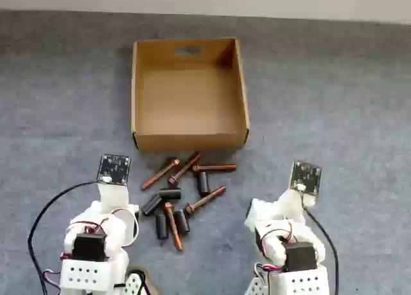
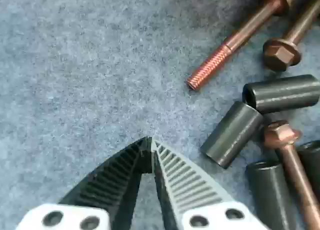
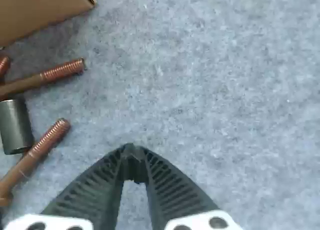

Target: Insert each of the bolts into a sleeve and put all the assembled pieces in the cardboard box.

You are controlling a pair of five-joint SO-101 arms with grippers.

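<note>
An empty cardboard box [image 1: 189, 92] lies at the table's middle back. In front of it sits a loose pile of copper bolts [image 1: 214, 168] and black sleeves [image 1: 170, 194], none joined. My left gripper [image 2: 150, 142] is shut and empty over bare carpet, left of the pile, a short way from a threaded bolt [image 2: 232, 42] and a sleeve [image 2: 232, 134]. My right gripper [image 3: 132, 151] is shut and empty, right of the pile. Two bolts [image 3: 42, 77] [image 3: 37, 147], a sleeve [image 3: 15, 125] and the box corner [image 3: 40, 7] lie beyond it.
Grey carpet [image 1: 334, 102] covers the table. The left arm [image 1: 99, 243] and right arm [image 1: 286, 243] stand at the near edge on either side of the pile. Open carpet lies on both sides of the box.
</note>
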